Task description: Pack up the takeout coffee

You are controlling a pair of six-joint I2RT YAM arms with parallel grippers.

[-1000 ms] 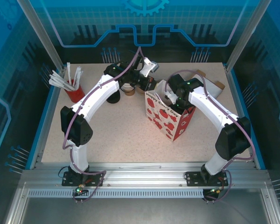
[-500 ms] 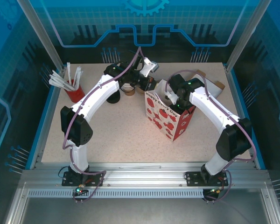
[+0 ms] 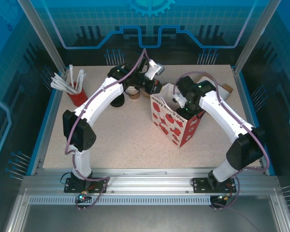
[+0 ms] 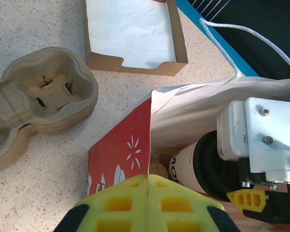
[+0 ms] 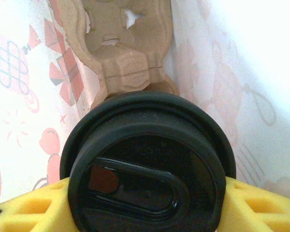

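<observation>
right hand (image 5: 145, 212) grips the takeout coffee (image 5: 147, 159), yellow fingers (image 5: 24, 212) pressed against either side of its round black lid. the cup is inside the red-and-white paper bag (image 3: 171, 123), with a pulp cup carrier (image 5: 121, 43) lying deeper in the bag beyond it. left hand (image 4: 147, 195) is pinched shut on the bag's rim. beside the bag on the speckled worktop (image 4: 34, 193) are a stack of pulp carriers (image 4: 34, 106) and an open cardboard box (image 4: 135, 65).
</observation>
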